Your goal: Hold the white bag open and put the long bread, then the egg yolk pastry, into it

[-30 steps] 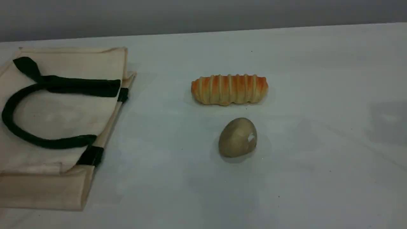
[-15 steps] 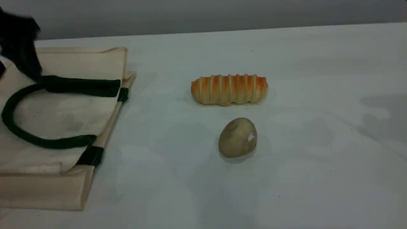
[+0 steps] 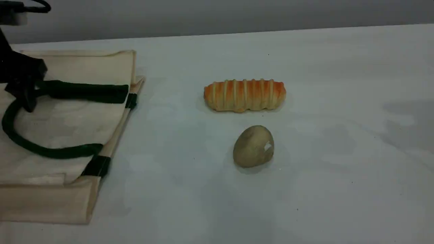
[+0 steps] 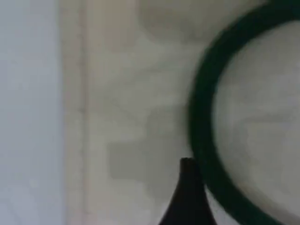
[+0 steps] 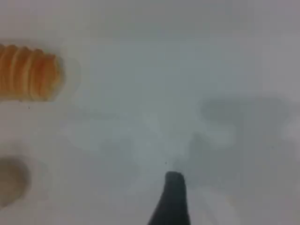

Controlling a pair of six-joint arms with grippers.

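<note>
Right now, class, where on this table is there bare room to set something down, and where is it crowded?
Free: the wide stretch right of the long bread and egg yolk pastry, the near strip in front of the pastry, and the lane between the white bag and the foods. Crowded: the left side, where the bag lies flat with the left end effector over its handle.

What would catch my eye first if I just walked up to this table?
Probably the long bread, bright orange with pale stripes, lying mid-table, with the dull tan egg yolk pastry just in front of it. On the left lies the big white bag, flat, and the left claw hangs over its dark green handle.
</note>
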